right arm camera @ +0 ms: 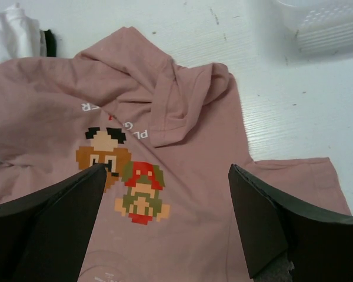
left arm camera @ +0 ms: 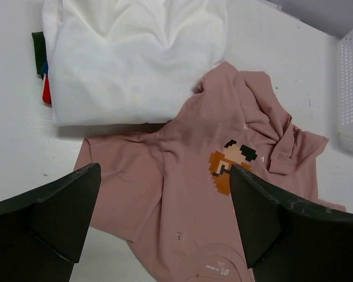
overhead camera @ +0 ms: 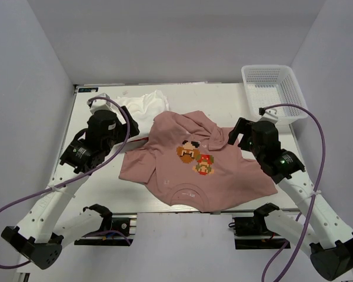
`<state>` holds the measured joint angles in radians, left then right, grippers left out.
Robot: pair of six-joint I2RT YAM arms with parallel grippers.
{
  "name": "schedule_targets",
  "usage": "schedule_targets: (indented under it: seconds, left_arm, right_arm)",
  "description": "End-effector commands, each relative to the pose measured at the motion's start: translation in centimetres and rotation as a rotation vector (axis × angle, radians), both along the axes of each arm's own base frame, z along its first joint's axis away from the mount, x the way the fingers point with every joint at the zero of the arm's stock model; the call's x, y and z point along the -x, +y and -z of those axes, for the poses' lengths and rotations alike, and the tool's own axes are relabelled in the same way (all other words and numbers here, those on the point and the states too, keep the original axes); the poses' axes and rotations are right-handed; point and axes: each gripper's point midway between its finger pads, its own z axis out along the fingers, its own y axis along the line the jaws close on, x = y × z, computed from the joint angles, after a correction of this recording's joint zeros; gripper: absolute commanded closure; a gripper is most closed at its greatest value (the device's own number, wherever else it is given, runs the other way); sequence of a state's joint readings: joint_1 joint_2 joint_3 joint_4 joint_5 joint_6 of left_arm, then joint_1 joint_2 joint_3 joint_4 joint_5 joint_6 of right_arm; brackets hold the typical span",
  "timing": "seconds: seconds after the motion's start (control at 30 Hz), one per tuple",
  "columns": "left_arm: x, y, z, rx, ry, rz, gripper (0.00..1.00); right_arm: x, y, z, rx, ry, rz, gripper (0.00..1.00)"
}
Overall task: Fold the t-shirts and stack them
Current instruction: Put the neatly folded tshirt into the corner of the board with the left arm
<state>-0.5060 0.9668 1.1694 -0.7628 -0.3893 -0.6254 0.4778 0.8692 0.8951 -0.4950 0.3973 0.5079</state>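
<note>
A dusty pink t-shirt (overhead camera: 188, 170) lies print-up in the middle of the table, collar toward the near edge, its far hem bunched and folded over. Its pixel-art print shows in the right wrist view (right arm camera: 123, 176) and the left wrist view (left arm camera: 229, 164). A crumpled pile of white shirts (overhead camera: 142, 106) lies at the back left, with a bit of red and dark print at its edge (left arm camera: 45, 88). My left gripper (overhead camera: 135, 130) is open and empty above the pink shirt's left sleeve. My right gripper (overhead camera: 234, 134) is open and empty above the shirt's right side.
A white plastic mesh basket (overhead camera: 275, 88) stands at the back right corner of the table. White walls close in the table on three sides. Purple cables loop from both arms.
</note>
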Motion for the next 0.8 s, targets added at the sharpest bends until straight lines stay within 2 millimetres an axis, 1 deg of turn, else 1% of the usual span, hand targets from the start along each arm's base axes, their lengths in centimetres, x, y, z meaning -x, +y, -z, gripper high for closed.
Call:
schedule_targets:
  seconds: [0.0, 0.03, 0.07, 0.1, 0.13, 0.17, 0.2, 0.23, 0.27, 0.3, 0.33, 0.37, 0.4, 0.43, 0.47, 0.5, 0.53, 0.57, 0.6, 0.63, 0.67, 0.7, 0.73, 0.77]
  left_arm:
    - [0.2, -0.6, -0.3, 0.027, -0.006, 0.025, 0.00]
    - [0.2, -0.6, -0.3, 0.027, -0.006, 0.025, 0.00]
    - [0.2, -0.6, -0.3, 0.027, -0.006, 0.025, 0.00]
    - [0.3, -0.8, -0.2, 0.033, -0.003, 0.038, 0.00]
    - [0.1, -0.9, -0.5, 0.039, -0.013, 0.038, 0.00]
    - [0.1, -1.1, -0.2, 0.042, -0.010, 0.046, 0.00]
    - [0.1, -1.1, -0.2, 0.042, -0.010, 0.046, 0.00]
    - [-0.3, -1.4, 0.1, 0.031, -0.004, 0.050, 0.00]
    - [-0.5, -1.4, 0.4, 0.026, 0.006, 0.050, 0.00]
    - [-0.8, -1.4, 0.8, 0.015, 0.016, 0.042, 0.00]
    - [-1.3, -1.5, 1.3, 0.000, 0.033, 0.033, 0.00]
    - [-1.6, -1.6, 1.9, -0.009, 0.049, 0.032, 0.00]
    - [-1.9, -1.7, 1.9, -0.015, 0.051, 0.025, 0.00]
    - [-2.3, -1.8, 1.8, -0.017, 0.055, 0.025, 0.00]
    - [-2.6, -1.7, 2.3, -0.025, 0.070, 0.015, 0.00]
    - [-3.1, -1.8, 2.6, -0.036, 0.080, 0.007, 0.00]
    - [-3.4, -2.0, 2.4, -0.035, 0.079, 0.007, 0.00]
    - [-3.5, -2.0, 2.7, -0.040, 0.087, 0.007, 0.00]
    - [-3.7, -2.1, 2.6, -0.040, 0.087, 0.007, 0.00]
    - [-4.0, -2.3, 2.6, -0.038, 0.084, 0.007, 0.00]
    - [-4.5, -2.5, 2.8, -0.037, 0.081, 0.007, 0.00]
    - [-4.6, -2.8, 3.1, -0.037, 0.092, 0.015, 0.00]
    - [-4.9, -3.0, 3.3, -0.040, 0.099, 0.015, 0.00]
    - [-4.8, -2.7, 3.9, -0.059, 0.121, 0.006, 0.00]
  right_arm:
    - [-0.7, 1.6, -1.6, -0.050, -0.081, -0.077, 0.10]
    - [-0.6, 2.0, -1.1, -0.042, -0.073, -0.110, 0.10]
    - [-0.8, 2.2, -1.1, -0.045, -0.090, -0.117, 0.10]
    - [-0.8, 2.3, -0.3, -0.038, -0.077, -0.124, 0.10]
    - [-0.7, 2.9, 0.9, -0.035, -0.051, -0.158, 0.10]
    - [-1.2, 3.6, 0.9, -0.055, -0.079, -0.180, 0.10]
    - [-1.2, 4.3, 1.1, -0.049, -0.084, -0.225, 0.10]
    - [-0.9, 5.7, 2.1, -0.070, -0.054, -0.302, 0.10]
    - [-1.6, 6.8, 2.2, -0.082, -0.068, -0.334, 0.10]
    - [-1.6, 7.5, 2.6, -0.083, -0.059, -0.367, 0.10]
    - [-1.7, 9.5, 4.3, -0.075, -0.003, -0.433, 0.10]
    - [-2.0, 9.7, 5.3, -0.058, 0.018, -0.444, 0.10]
    - [-2.3, 10.1, 6.0, -0.045, 0.035, -0.451, 0.10]
    - [-2.2, 11.8, 5.6, -0.040, 0.028, -0.490, 0.10]
    - [-3.1, 12.4, 8.1, 0.005, 0.080, -0.484, 0.10]
    - [-3.5, 13.1, 8.1, 0.016, 0.076, -0.493, 0.10]
    - [-3.7, 14.8, 8.6, 0.026, 0.083, -0.520, 0.10]
    - [-4.6, 15.0, 8.9, 0.058, 0.072, -0.505, 0.10]
    - [-5.4, 15.9, 9.6, 0.077, 0.087, -0.509, 0.10]
    - [-5.5, 16.8, 11.3, 0.106, 0.119, -0.528, 0.10]
    - [-6.3, 17.8, 10.9, 0.106, 0.108, -0.537, 0.10]
    - [-7.0, 18.7, 13.2, 0.128, 0.158, -0.541, 0.10]
    - [-7.1, 19.4, 13.6, 0.135, 0.164, -0.547, 0.10]
    - [-8.5, 21.0, 12.0, 0.110, 0.106, -0.546, 0.10]
